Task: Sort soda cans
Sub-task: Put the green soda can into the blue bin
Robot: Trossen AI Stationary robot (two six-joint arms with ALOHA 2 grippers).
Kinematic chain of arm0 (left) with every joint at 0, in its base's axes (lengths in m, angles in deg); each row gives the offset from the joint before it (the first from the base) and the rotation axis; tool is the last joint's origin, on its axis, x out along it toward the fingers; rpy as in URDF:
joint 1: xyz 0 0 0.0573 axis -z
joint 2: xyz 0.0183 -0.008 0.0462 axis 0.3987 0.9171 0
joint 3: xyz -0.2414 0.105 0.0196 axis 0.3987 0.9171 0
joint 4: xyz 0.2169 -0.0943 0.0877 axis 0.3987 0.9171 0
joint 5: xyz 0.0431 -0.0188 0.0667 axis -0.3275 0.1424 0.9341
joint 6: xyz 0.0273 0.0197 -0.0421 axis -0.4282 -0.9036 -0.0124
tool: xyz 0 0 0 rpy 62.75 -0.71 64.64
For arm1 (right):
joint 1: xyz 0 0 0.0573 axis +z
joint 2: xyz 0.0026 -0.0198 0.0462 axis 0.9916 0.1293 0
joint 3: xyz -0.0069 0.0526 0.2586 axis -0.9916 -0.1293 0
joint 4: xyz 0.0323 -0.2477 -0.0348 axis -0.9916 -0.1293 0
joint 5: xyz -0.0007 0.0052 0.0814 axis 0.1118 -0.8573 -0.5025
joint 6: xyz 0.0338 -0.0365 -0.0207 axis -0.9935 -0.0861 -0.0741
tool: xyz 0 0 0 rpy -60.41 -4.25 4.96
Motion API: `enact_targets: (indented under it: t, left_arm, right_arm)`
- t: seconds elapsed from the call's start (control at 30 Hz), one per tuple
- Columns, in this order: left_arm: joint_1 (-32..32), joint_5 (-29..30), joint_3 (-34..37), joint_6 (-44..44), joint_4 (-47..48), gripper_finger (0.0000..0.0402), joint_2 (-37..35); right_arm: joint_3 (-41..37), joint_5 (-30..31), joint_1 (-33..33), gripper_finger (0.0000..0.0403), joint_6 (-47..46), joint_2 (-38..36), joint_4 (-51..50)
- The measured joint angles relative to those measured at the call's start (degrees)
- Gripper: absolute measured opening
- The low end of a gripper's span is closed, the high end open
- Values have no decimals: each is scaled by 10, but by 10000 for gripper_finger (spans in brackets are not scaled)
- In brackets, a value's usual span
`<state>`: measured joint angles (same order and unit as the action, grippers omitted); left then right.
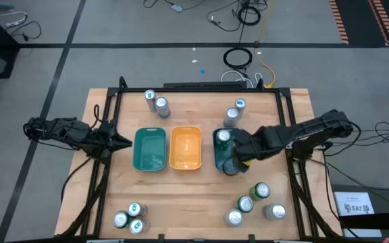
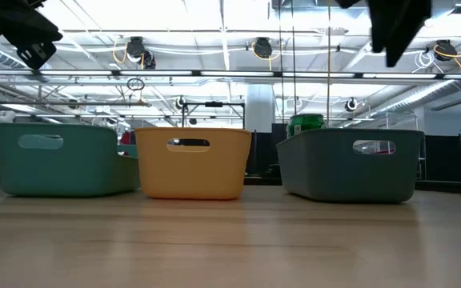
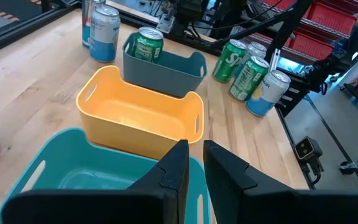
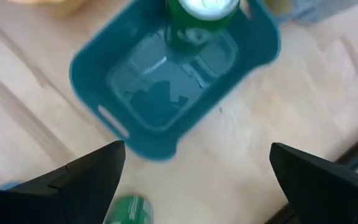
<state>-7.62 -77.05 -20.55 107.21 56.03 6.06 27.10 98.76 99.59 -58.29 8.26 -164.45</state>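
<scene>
One green soda can (image 1: 223,137) stands upright in the dark-green tray (image 1: 219,160), toward its 12 o'clock end, and the right gripper (image 1: 237,154) hangs above that tray's 3 o'clock wall with its fingers spread wide and nothing between them. The yellow tray (image 1: 186,162) at table centre and the teal tray (image 1: 150,163) at its 9 o'clock side look empty. The rest of the cans are scattered in groups: two blue cans (image 1: 155,101) near 11 o'clock, a blue-and-silver pair (image 1: 236,110) near 1 o'clock, a cluster of green and silver cans (image 1: 254,201) at 5 o'clock, and three green and blue cans (image 1: 128,217) at 7 o'clock. The left gripper (image 1: 119,142) waits at the table's 9 o'clock edge, fingers pressed almost together and holding nothing. These cans are probably light, thin-walled and smooth, so they would dent under a hard squeeze and could slide in a loose one; the sensible hold is across the cylindrical body at about mid-height, jaws square to the axis, rather than on the rim. The 5 o'clock cluster stands close together, so getting a finger between neighbours without tipping one looks tricky.
</scene>
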Motion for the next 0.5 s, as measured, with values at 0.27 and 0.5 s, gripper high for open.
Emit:
enact_targets:
  t: [0.27,0.5]
  left_arm:
    - [0,0,0,0,0,59,0]
    - [0,0,0,0,0,59,0]
  right_arm:
    - [0,26,101,391,-145,1,-15]
    - [0,-24,200,391,-320,1,-69]
